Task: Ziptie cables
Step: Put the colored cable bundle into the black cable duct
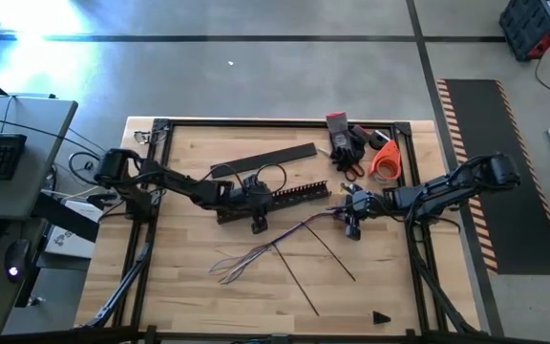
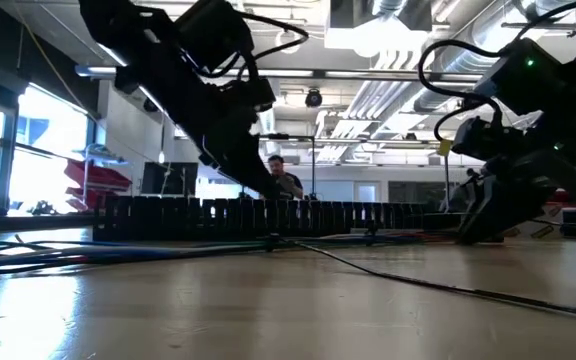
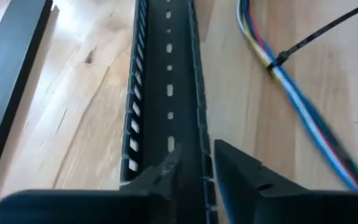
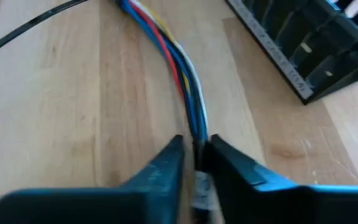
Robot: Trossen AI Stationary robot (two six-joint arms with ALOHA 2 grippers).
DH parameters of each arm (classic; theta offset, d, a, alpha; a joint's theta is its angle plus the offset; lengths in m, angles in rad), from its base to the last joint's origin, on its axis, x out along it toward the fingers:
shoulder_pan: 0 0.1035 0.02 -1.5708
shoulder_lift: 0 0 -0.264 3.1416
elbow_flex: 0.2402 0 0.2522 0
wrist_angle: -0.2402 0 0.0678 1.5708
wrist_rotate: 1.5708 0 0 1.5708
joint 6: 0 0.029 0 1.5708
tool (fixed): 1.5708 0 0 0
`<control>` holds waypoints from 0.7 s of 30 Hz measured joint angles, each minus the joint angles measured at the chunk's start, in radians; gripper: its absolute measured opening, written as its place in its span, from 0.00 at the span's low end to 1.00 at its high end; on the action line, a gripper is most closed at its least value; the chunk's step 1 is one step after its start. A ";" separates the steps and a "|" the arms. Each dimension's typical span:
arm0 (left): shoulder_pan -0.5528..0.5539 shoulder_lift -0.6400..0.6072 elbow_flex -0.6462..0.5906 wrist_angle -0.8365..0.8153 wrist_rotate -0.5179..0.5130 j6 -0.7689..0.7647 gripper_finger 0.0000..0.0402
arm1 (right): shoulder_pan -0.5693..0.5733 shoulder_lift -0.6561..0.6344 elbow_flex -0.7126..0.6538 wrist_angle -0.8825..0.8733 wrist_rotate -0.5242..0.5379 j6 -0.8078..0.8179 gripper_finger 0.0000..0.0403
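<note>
The cables [image 1: 277, 243] are a thin multicoloured bundle lying slantwise on the wooden table, with splayed loose ends toward the near left. A black zip tie [image 3: 278, 60] circles the bundle. My right gripper [image 1: 351, 220] is closing on the bundle's right end. The black slotted duct [image 1: 289, 196] lies flat on the table beyond the cables. My left gripper [image 1: 256, 212] sits over the duct's left part, slightly open astride one wall. Only my right gripper comes down to the table in the low view. My left gripper [image 3: 194, 171] has one finger [image 3: 165, 173] inside the duct's channel and the other outside, with the toothed side wall [image 3: 199, 140] between them. The fingers point along the duct, which lies flat on the table. My right gripper [image 4: 194, 158] is closing on the cable bundle near its end [image 4: 196, 134] between its two fingers, which lie along the wires. The bundle runs on ahead, resting on the table.
A flat black strip [image 1: 265, 158] lies beyond the duct. An orange tape roll [image 1: 386, 160], red-handled tools [image 1: 340, 129] and dark items crowd the far right corner. Loose black zip ties [image 1: 332, 253] lie on the near side. A person [image 2: 286, 178] stands in the room behind.
</note>
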 joint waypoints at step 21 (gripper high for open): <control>-0.359 -0.103 0.004 -0.202 -0.013 -0.210 0.36 | 0.080 -0.203 0.207 -0.157 -0.025 -0.147 0.00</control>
